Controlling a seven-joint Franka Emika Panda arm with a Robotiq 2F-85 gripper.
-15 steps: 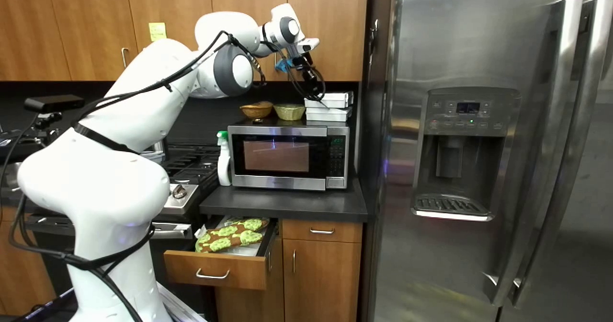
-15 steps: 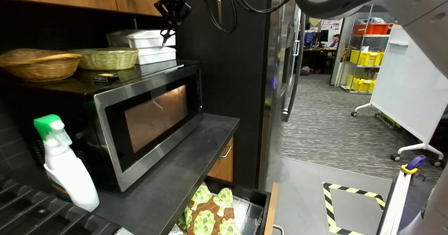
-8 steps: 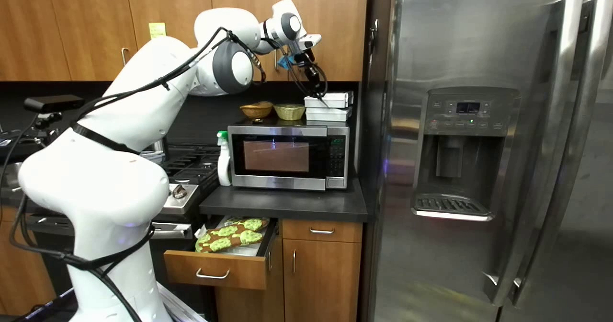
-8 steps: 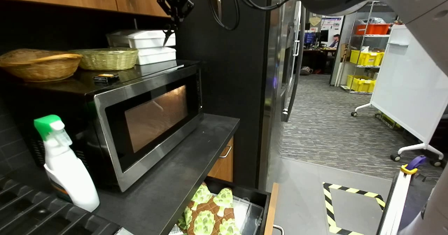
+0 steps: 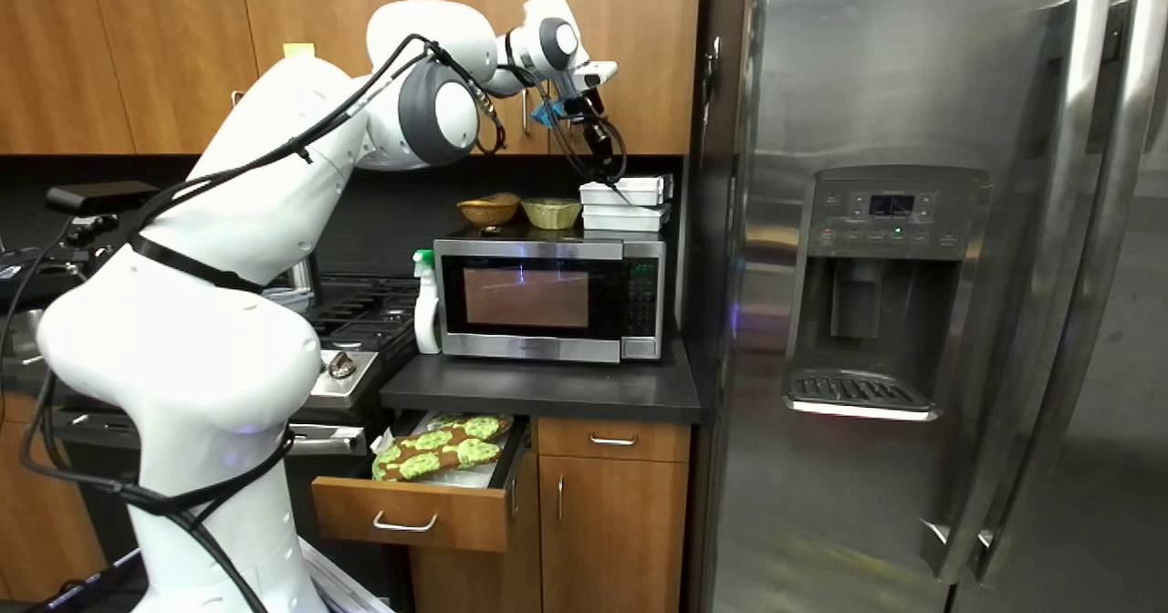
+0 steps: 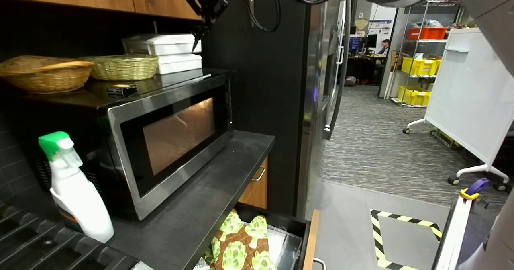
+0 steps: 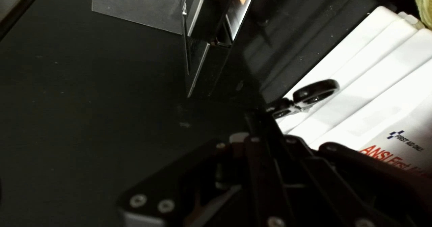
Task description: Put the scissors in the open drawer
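Kitchen corner, brown wall cabinets (image 5: 164, 47) overhead. Scissors (image 7: 302, 93) hung high, before the white boxes (image 5: 625, 218) in both exterior views; gripper (image 7: 261, 119) clenched on them, rings jutting toward 2 o'clock in the wrist view, exact bite unclear. Height presumably served to clear the microwave (image 5: 526, 298). Open drawer (image 5: 465, 508) lay at 7 o'clock from the gripper in an exterior view, likely so placed to receive them; printed cloth (image 5: 447, 456) took up much of it. Probable obstacles: microwave, table (image 5: 538, 394) lip. Spray bottle (image 5: 426, 312) stood at microwave's 9 o'clock.
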